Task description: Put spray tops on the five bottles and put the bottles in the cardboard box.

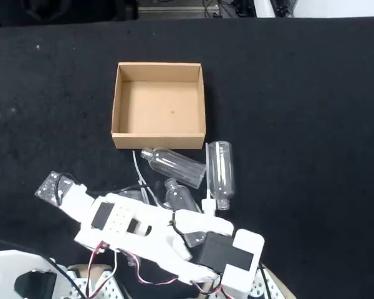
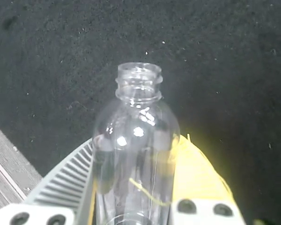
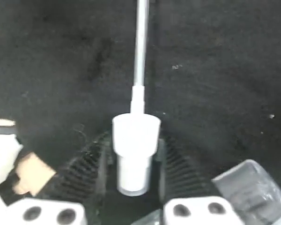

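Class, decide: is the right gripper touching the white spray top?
Touching. The right wrist view shows the spray top wedged between both ridged fingers of the right gripper.

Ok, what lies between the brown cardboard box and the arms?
In the high view, clear plastic bottles lie on the black tabletop, beside a thin white tube.

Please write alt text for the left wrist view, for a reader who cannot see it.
The left gripper holds a clear bottle whose threaded neck is open and uncapped. One finger is grey and ribbed, the other yellow; a black table lies behind.
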Tool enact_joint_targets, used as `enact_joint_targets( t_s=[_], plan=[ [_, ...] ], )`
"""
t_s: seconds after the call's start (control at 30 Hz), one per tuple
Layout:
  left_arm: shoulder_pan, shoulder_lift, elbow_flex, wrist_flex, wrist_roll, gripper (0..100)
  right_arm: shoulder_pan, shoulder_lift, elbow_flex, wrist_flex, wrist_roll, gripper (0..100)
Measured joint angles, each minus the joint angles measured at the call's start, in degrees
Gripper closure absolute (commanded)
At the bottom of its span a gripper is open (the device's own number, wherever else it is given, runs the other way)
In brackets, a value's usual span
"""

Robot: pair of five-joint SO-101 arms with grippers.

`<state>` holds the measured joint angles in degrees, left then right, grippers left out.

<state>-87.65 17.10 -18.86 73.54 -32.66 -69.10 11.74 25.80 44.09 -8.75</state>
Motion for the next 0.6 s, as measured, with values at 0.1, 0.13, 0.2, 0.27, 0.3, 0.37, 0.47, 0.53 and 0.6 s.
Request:
enact_joint_targets(
  t_s=[0.1,0.13,0.2,0.27,0.3,0.37,0.47,0.53,0.6],
  plan=[
    [0.0,0.0,-2.0,2.9,0.0,97,0.4,0.0,-2.1,3.4,0.0,98.8],
    [0.0,0.0,-2.5,3.5,0.0,97,0.7,-0.7,-3.0,5.1,0.4,98.8],
    [0.0,0.0,-3.4,5.1,0.1,97,2.1,-4.1,-4.8,9.0,3.1,98.8],
    [0.0,0.0,-4.6,7.1,0.4,97,4.6,-9.2,-6.9,13.6,6.2,98.8],
    [0.0,0.0,-5.1,8.5,1.1,97,6.0,-11.9,-7.8,15.9,6.9,98.8],
    [0.0,0.0,-5.8,11.0,2.4,97,8.7,-17.7,-8.9,20.4,7.7,98.8],
    [0.3,0.0,-5.9,12.8,4.6,97,12.7,-26.5,-9.3,25.4,8.2,98.8],
    [1.1,0.0,-5.8,13.4,6.2,97,16.4,-31.7,-9.4,28.4,8.2,98.8],
    [2.5,-0.1,-4.4,13.5,7.3,97,21.2,-36.4,-9.3,31.3,8.3,98.7]
  ],
)
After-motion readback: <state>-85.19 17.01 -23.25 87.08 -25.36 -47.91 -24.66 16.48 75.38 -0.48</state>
